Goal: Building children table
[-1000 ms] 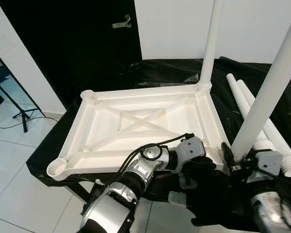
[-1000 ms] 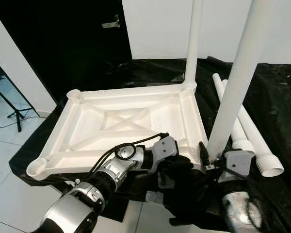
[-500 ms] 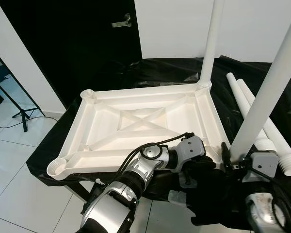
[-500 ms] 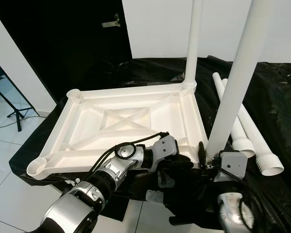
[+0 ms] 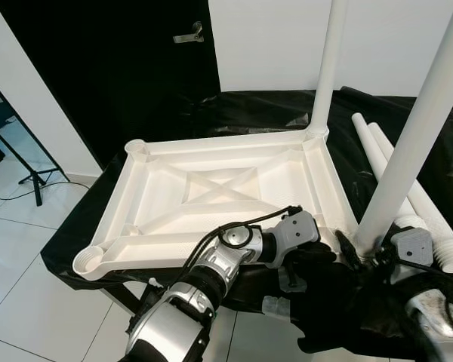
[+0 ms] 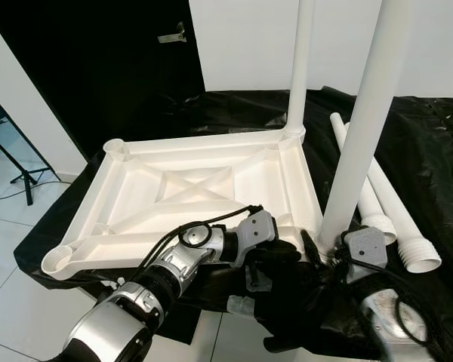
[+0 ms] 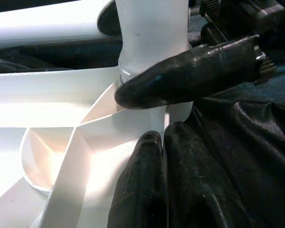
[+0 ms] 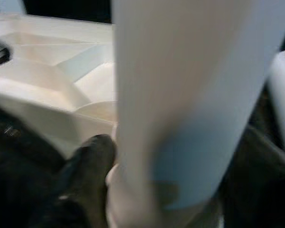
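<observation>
The white tabletop (image 5: 211, 188) lies upside down on a table draped in black cloth. One white leg (image 5: 328, 68) stands in its far right corner. A second leg (image 5: 415, 128) stands leaning at the near right corner socket (image 7: 147, 114), with my right gripper (image 5: 355, 253) shut on its base. One of that gripper's fingers (image 7: 194, 73) crosses the leg's foot. My left gripper (image 7: 162, 137) is shut, its two fingers pinching the tabletop's rim just beside that socket.
Two loose white legs (image 5: 377, 147) lie side by side on the black cloth (image 5: 257, 109) to the right of the tabletop. A black door and white wall stand behind. A stand's legs (image 5: 30, 177) rest on the tiled floor at left.
My right gripper has turned a little around the base of the near leg, its wrist shifting right. The leg stays at the corner. The left arm has not moved.
</observation>
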You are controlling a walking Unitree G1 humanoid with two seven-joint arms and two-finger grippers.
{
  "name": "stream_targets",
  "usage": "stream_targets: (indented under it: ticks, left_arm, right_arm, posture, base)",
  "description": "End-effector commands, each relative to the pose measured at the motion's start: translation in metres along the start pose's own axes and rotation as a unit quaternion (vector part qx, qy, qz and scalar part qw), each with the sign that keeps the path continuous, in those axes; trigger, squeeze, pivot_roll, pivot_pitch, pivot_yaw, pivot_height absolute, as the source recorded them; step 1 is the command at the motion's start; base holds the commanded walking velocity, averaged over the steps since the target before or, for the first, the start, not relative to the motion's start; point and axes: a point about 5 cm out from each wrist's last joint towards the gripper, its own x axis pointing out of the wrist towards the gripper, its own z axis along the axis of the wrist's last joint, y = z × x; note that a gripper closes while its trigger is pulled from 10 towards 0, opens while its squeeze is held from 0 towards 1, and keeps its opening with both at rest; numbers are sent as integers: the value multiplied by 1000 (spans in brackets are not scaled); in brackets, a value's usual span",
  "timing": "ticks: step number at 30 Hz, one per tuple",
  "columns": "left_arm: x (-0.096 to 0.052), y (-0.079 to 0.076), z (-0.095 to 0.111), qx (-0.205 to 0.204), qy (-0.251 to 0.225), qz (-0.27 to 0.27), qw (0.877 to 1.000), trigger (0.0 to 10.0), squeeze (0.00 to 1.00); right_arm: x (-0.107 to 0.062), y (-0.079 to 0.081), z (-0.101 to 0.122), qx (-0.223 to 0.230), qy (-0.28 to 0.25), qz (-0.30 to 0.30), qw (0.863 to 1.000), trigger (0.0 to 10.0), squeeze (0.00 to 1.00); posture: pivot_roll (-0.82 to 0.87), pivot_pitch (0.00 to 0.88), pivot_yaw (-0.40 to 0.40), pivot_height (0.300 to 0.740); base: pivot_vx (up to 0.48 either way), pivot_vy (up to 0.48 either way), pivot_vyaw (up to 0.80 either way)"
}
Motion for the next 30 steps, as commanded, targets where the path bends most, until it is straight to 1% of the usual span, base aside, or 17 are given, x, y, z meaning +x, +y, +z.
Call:
stream_targets:
  ticks: [1,7,13,14,15,16,17,18,20,21,22,23,24,27,28,29,30]
  left_arm:
    - [-2,-29,-58,-95,108,3,990,10000,0]
    - [-2,-30,-58,-96,107,2,990,10000,0]
    - [-3,-31,-59,-96,108,-3,989,10000,0]
    - [-3,-31,-59,-98,107,-6,989,9608,0]
    - [-4,-31,-58,-100,105,-8,989,5961,0]
    - [-4,-31,-58,-101,104,-11,989,4392,0]
    - [-4,-31,-58,-101,104,-11,989,4392,0]
    - [-4,-31,-58,-103,103,-14,989,3059,0]
    - [-4,-31,-58,-103,103,-14,989,3059,0]
    - [-4,-32,-58,-106,101,-18,989,0,0]
    - [-4,-32,-58,-106,101,-18,989,0,0]
    - [-4,-32,-58,-104,102,-16,989,1451,0]
    - [-4,-32,-59,-103,106,-11,989,10000,0]
    - [-4,-31,-59,-101,108,-8,989,10000,0]
    - [-3,-31,-59,-100,110,-7,989,10000,0]
    - [-3,-31,-59,-100,110,-7,989,10000,0]
    - [-3,-31,-59,-99,110,-7,989,10000,0]
  right_arm:
    - [-4,-2,-8,8,25,17,1000,0,0]
    - [-9,-9,-24,5,88,32,996,0,0]
    - [-7,-3,-24,14,89,33,995,0,0]
    - [-6,5,-24,24,85,35,995,0,0]
    - [-4,14,-24,38,79,35,996,0,0]
    - [-4,22,-23,50,74,34,995,0,0]
    - [-4,22,-23,50,74,34,995,0,0]
    - [-3,28,-22,62,70,29,995,0,0]
    - [-3,28,-22,62,70,29,995,0,0]
    - [-3,34,-22,71,66,25,995,0,0]
    - [-3,34,-22,71,66,25,995,0,0]
    - [-3,40,-22,84,65,7,994,0,0]
    - [-1,44,-22,100,62,-15,993,0,0]
    - [-1,47,-22,110,62,-30,992,0,0]
    - [2,47,-22,124,63,-56,989,1059,0]
    - [2,47,-22,124,63,-56,989,1059,0]
    - [5,47,-22,138,65,-72,986,10000,0]
  posture:
    - [8,0,90,740]
    - [12,0,93,740]
    - [14,0,95,740]
    - [15,0,94,740]
    - [16,0,94,740]
    - [16,0,95,740]
    - [16,0,95,740]
    - [17,0,95,740]
    - [17,0,95,740]
    - [18,0,93,740]
    - [18,0,93,740]
    - [17,0,93,740]
    - [15,0,92,740]
    - [15,0,92,740]
    - [13,0,91,740]
    - [13,0,91,740]
    - [11,0,92,740]
  base:
    - [0,0,0]
    - [0,0,0]
    - [0,0,0]
    - [0,0,0]
    - [0,0,0]
    - [0,0,0]
    - [0,0,0]
    - [0,0,0]
    - [0,0,0]
    - [0,0,0]
    - [0,0,0]
    - [0,0,0]
    - [0,0,0]
    - [0,0,0]
    - [0,0,0]
    - [0,0,0]
    - [0,0,0]
